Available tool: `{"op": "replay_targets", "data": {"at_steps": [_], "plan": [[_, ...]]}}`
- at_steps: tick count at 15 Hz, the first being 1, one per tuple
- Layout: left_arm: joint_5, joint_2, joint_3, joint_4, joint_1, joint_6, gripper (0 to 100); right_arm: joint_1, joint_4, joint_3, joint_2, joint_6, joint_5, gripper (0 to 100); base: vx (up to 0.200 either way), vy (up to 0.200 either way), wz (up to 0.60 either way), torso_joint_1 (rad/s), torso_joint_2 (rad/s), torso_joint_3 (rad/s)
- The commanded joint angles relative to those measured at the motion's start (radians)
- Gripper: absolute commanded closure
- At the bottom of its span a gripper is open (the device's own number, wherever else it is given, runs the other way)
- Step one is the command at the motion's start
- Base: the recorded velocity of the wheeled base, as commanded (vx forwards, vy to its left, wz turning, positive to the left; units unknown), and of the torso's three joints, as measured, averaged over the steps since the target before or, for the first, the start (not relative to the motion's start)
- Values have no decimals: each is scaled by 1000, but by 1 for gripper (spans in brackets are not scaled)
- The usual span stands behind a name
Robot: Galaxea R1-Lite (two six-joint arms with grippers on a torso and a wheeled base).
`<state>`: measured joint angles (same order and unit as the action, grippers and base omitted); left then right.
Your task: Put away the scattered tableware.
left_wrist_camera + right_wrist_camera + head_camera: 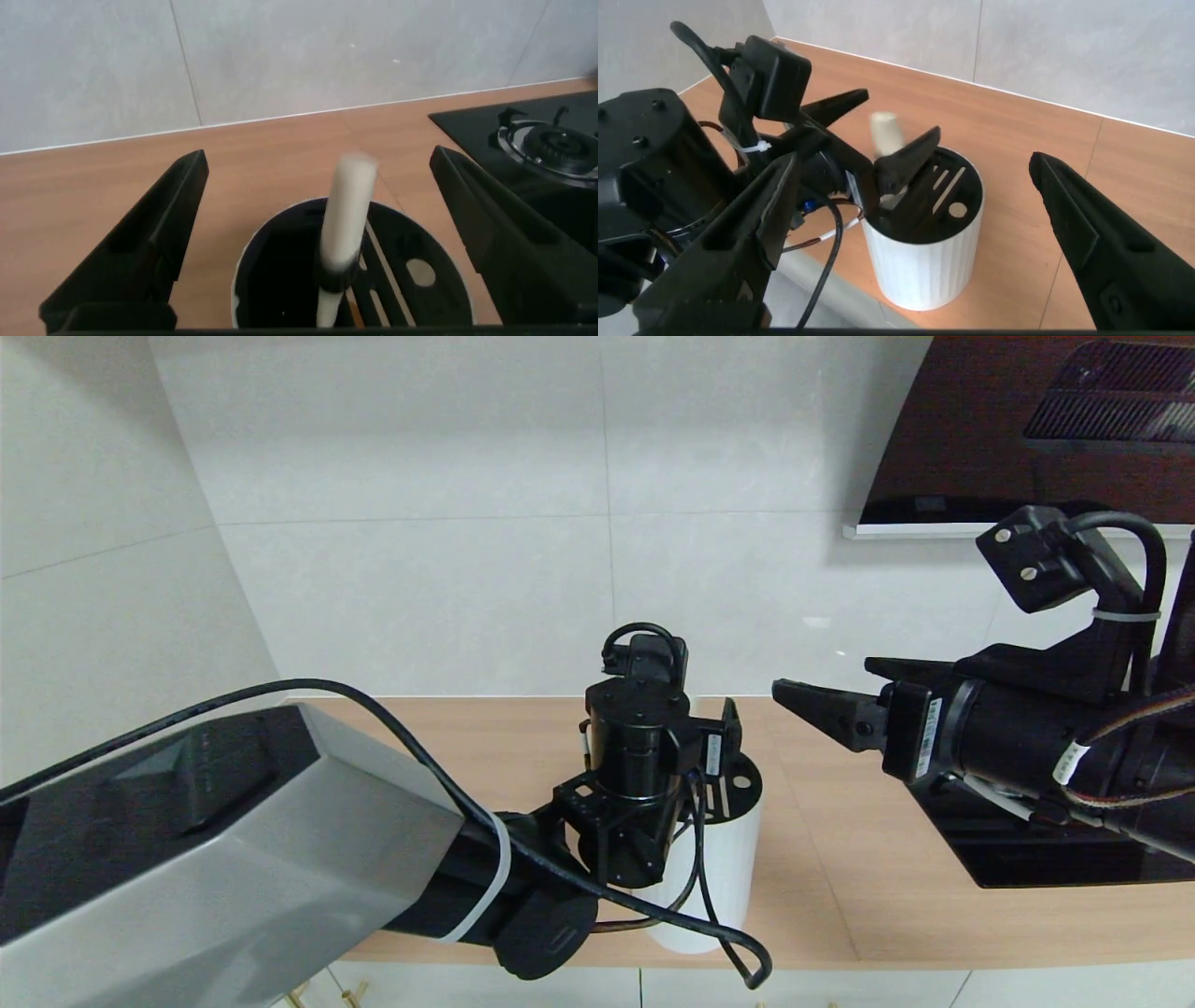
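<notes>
Lower centre of the head view, the left tool (319, 161) hangs released, jaws wide either side of a utensil (338, 224) standing in the white ribbed holder (738, 868) on the worktop (840, 896). The utensil has a pale cream handle with a dark collar, and its working end is hidden. It is probably light, stiff and smooth, best pinched high on the handle. At right, the right tool (822, 677) hovers released, holding nothing.

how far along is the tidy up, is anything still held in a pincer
Done: a cream-handled utensil stands in the white holder on the counter. In hand: nothing; the left pincer hangs open around that handle without touching it, and the right pincer is open, apart from the holder. Left: whether more tableware waits cannot be told here.
</notes>
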<state>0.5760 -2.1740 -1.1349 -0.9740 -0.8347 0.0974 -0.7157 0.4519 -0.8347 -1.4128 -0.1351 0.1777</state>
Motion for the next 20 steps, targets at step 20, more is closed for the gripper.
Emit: {"op": "replay_targets", "data": {"at_steps": [20], "plan": [[-531,1844,768,882,493,8,0,295,-96,468,813,8,22,0,0,0,0,0,0,0]]}}
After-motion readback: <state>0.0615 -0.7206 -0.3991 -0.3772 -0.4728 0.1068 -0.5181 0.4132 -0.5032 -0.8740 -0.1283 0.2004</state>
